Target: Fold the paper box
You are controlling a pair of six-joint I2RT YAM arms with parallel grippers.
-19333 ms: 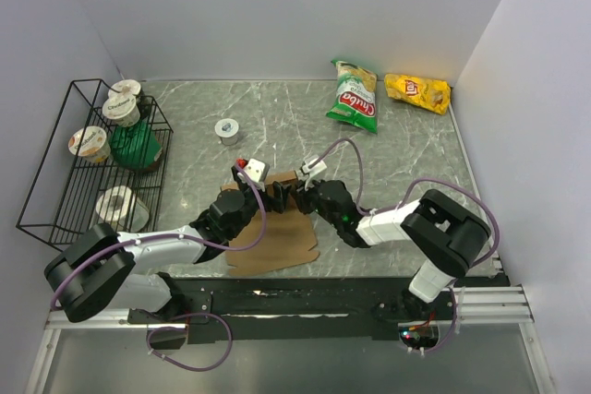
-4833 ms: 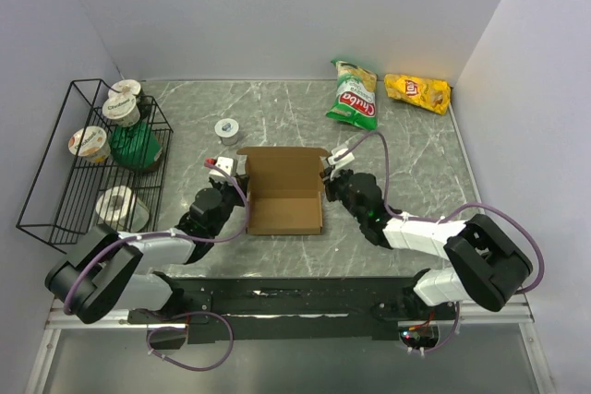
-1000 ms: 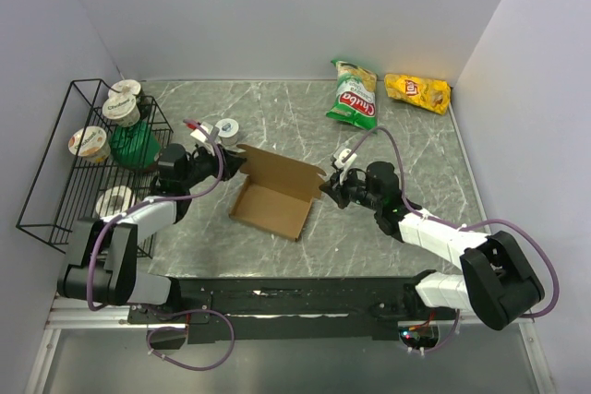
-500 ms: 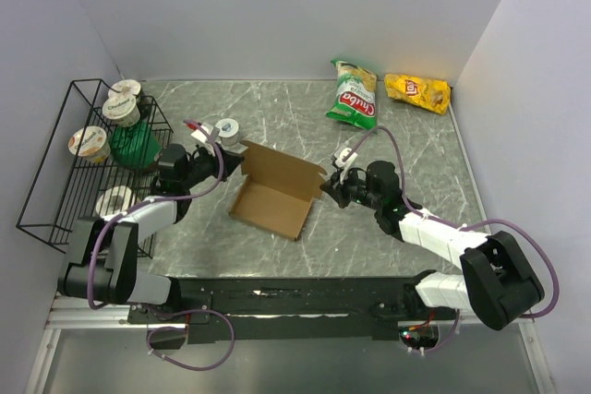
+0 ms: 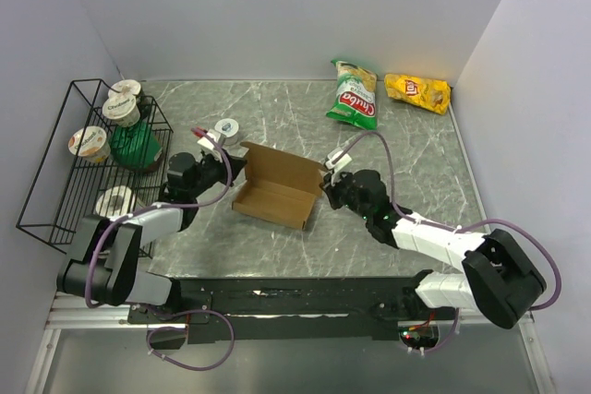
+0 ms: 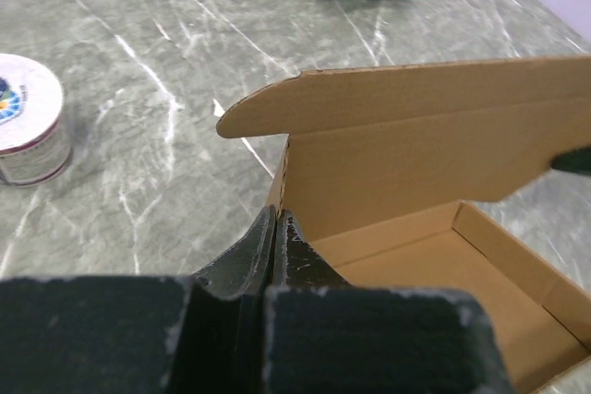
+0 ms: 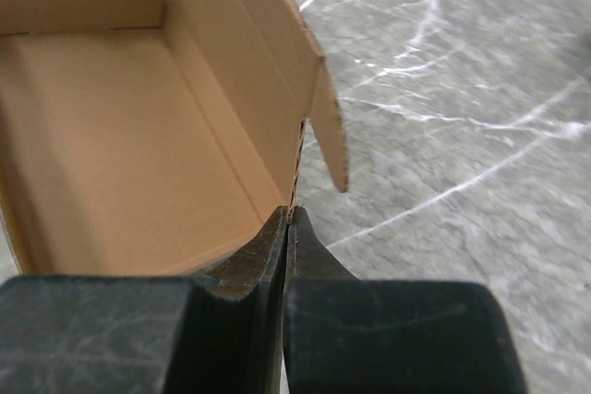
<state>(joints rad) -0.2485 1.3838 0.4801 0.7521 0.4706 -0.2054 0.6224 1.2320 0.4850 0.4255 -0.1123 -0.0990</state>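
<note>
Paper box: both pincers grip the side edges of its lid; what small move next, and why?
Probably keep hold with both pincers and turn the paper box a little straighter: it lies open, with both pincers shut on the side edges of its upright lid.

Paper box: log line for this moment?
paper box: open, lid up | left gripper: shut on lid's left edge | right gripper: shut on lid's right edge
</note>
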